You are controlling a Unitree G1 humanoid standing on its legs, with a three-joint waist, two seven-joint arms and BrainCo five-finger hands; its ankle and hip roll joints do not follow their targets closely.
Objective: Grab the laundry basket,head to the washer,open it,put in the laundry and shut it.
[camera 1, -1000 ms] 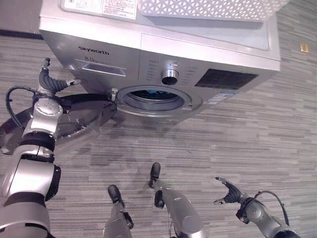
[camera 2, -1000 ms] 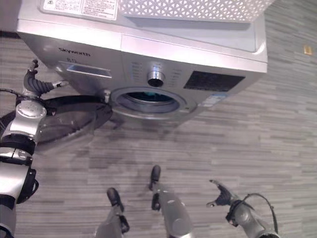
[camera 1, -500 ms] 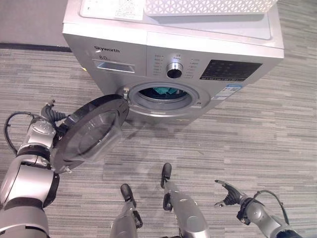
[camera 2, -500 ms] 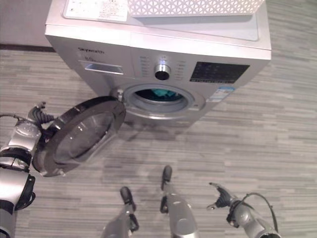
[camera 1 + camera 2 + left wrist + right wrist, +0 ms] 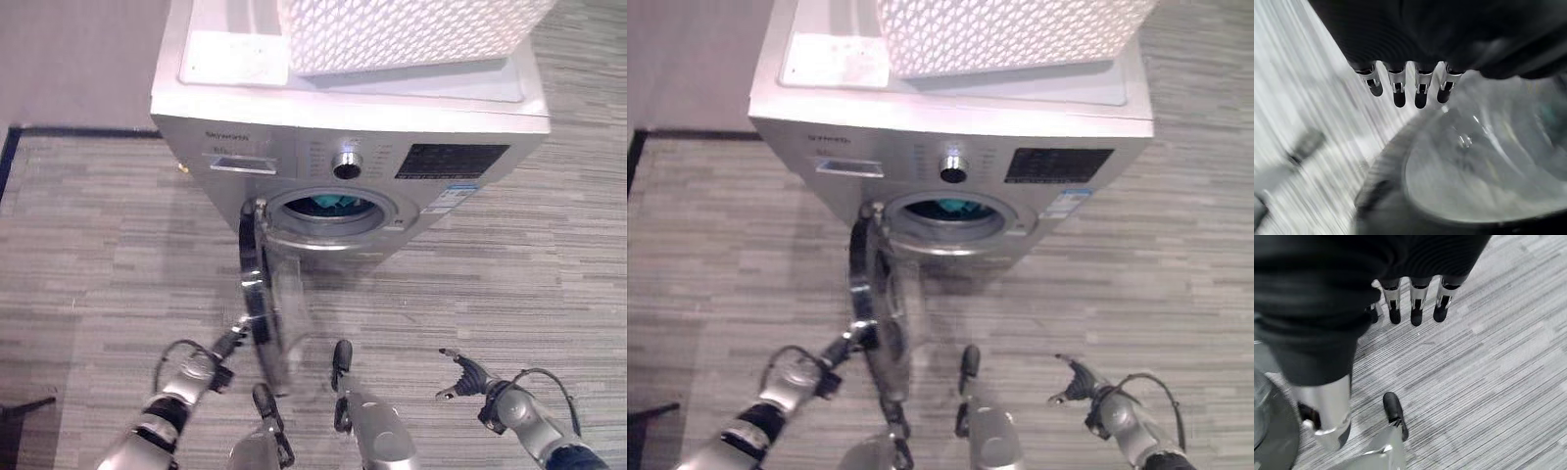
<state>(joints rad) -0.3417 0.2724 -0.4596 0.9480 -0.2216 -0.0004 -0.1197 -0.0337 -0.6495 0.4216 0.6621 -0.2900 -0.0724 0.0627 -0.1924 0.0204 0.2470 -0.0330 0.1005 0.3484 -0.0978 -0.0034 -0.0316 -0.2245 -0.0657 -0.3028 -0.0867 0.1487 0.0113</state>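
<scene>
The left arm, at the lower left of the head views, is silver-grey with dark bands at its joints and a rounded silver wrist. The left hand is dark and slender. The right arm, lower right, has the same silver shell, and the right hand is dark too. In the wrist views, a black ribbed cover tops a row of silver fingers with rounded dark tips.

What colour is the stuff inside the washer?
Teal laundry, seen best in the left eye view.
</scene>
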